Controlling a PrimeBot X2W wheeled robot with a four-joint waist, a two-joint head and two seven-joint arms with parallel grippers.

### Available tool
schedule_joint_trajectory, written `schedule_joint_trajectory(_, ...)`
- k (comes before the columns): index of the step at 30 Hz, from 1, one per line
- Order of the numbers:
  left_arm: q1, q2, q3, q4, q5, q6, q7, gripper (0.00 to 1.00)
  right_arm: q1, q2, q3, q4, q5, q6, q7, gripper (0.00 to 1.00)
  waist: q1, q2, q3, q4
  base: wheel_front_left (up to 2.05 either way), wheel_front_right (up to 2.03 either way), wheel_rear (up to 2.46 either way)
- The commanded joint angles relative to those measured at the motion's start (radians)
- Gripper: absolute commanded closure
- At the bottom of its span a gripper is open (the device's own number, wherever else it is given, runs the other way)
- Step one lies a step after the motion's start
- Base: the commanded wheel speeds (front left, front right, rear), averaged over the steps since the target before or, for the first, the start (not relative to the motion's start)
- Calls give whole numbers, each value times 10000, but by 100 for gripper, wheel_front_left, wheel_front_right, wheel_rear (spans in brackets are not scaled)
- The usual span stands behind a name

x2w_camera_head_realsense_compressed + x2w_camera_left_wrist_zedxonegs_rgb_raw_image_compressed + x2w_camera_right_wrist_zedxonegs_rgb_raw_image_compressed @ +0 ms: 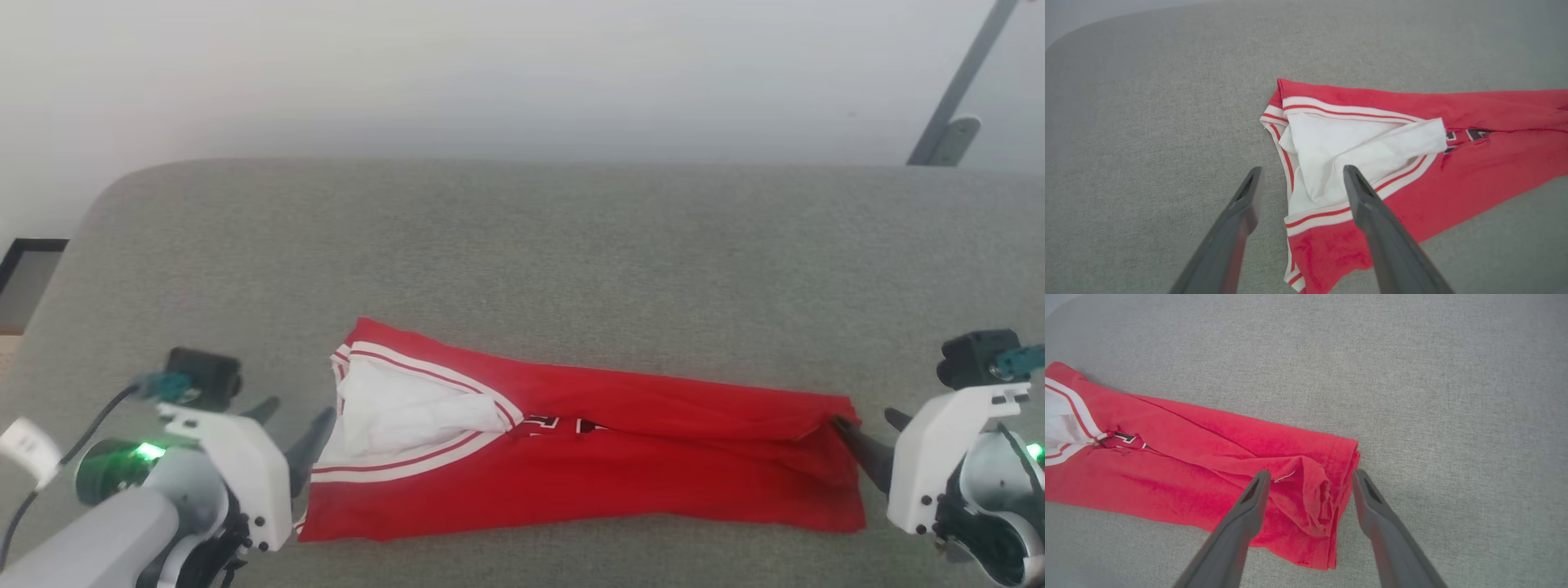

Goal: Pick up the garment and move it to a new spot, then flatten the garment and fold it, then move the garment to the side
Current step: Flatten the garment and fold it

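We've got the garment point(588, 457) lying folded on the grey cushion point(522, 245), lower centre of the head view.
Left gripper point(298, 408) at the collar end, right gripper point(864, 418) at the hem end: 2 fingers apiece, both spread wide, clutching nothing.

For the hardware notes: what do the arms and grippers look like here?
The left gripper and right gripper: two long, tapered dark grey fingers on a white bracket with black screws, topped by a black camera block with a teal connector. Both wrists show green lights. Left arm has a pale grey forearm, a black cable and a white tag.
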Motion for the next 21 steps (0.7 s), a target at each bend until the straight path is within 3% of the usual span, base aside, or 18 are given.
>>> schedule_joint_trajectory(1, 390, -17, 260, -38, 6, 127, -749, 0, 125, 61, -131, 91, -43, -9, -60, 0, 0, 0, -86, 117, 0, 0, 0)
schedule_joint_trajectory(3, 519, 14, 334, -76, 177, 161, -1217, 0, 140, 70, -263, 168, -55, -9, -64, 0, 0, 0, -96, 164, 0, 0, 0)
schedule_joint_trajectory(4, 815, -12, 558, -48, 280, 263, -2057, 0, 163, 60, -434, 314, -130, -8, -34, 0, 0, 0, -97, 269, 0, 0, 0)
schedule_joint_trajectory(7, 1229, -37, 866, 72, 364, 415, -3219, 0, 136, 96, -752, 588, -158, -8, 61, 0, 0, 0, -70, 430, 0, 0, 0)
schedule_joint_trajectory(10, 1578, -48, 1185, 239, 618, 536, -3940, 0, 46, 171, -1061, 924, -115, -8, 224, 0, 0, 0, -21, 583, 0, 0, 0)
schedule_joint_trajectory(15, 2271, -429, 2522, 193, 1407, 477, -4224, 0, 12, 238, -1402, 1459, 16, -8, 623, 0, 0, 0, 95, 857, 0, 0, 0)
schedule_joint_trajectory(21, 3707, -1484, 4844, -130, 3110, -47, -4215, 0, -115, 378, -1542, 2085, 129, -8, 748, 0, 0, 0, 195, 1166, 0, 0, 0)
